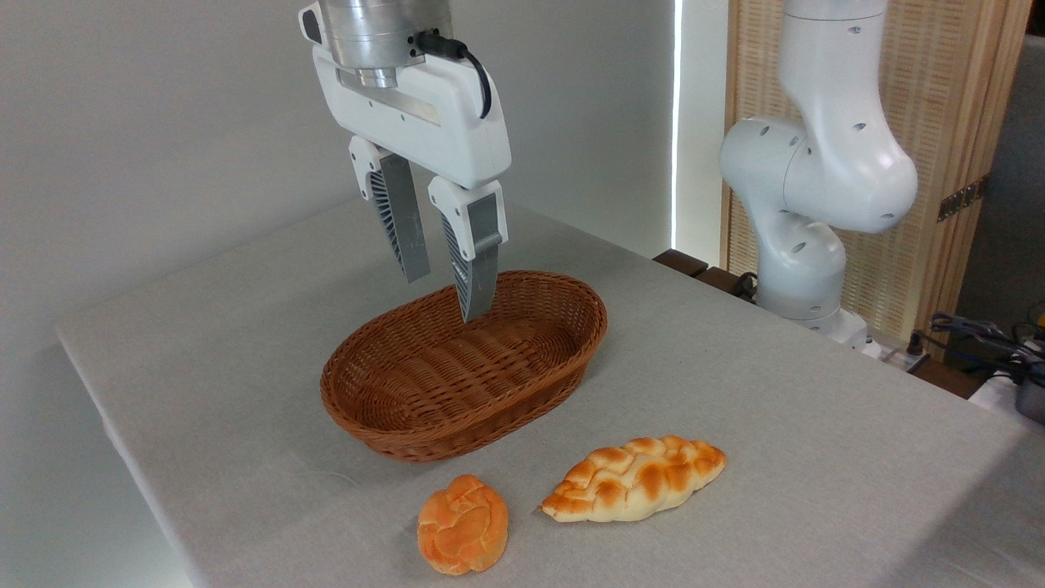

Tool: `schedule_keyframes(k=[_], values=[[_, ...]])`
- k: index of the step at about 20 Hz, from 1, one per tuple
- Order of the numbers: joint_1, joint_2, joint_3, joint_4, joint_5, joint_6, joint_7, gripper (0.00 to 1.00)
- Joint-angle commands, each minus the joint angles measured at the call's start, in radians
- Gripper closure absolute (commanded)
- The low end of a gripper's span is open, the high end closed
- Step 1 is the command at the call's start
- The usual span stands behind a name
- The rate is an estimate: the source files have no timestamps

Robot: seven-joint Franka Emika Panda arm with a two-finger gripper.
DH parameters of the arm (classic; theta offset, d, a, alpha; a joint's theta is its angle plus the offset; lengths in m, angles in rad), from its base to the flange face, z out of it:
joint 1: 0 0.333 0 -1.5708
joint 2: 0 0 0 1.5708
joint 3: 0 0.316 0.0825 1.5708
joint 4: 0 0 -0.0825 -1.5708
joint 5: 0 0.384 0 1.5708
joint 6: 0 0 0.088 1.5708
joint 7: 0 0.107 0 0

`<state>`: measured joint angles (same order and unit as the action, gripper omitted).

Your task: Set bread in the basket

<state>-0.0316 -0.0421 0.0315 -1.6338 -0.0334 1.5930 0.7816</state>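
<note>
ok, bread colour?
Bread: pale cream with golden-brown toasted patches; the fixed camera view shows it.

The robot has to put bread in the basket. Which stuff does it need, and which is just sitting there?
Needed: braided loaf, wicker basket, open end effector.

Just lying about: round orange bun.

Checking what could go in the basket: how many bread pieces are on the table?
2: the long braided loaf lies right of the round orange bun, both in front of the basket. None hidden.
</note>
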Motion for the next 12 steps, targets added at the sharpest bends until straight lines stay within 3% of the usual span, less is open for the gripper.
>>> schedule_keyframes(k=[1,12], values=[[-0.008,0.007,0.013,0.019,0.010,-0.015,-0.018,0.00],[-0.011,0.001,0.016,0.017,0.010,-0.016,-0.015,0.00]])
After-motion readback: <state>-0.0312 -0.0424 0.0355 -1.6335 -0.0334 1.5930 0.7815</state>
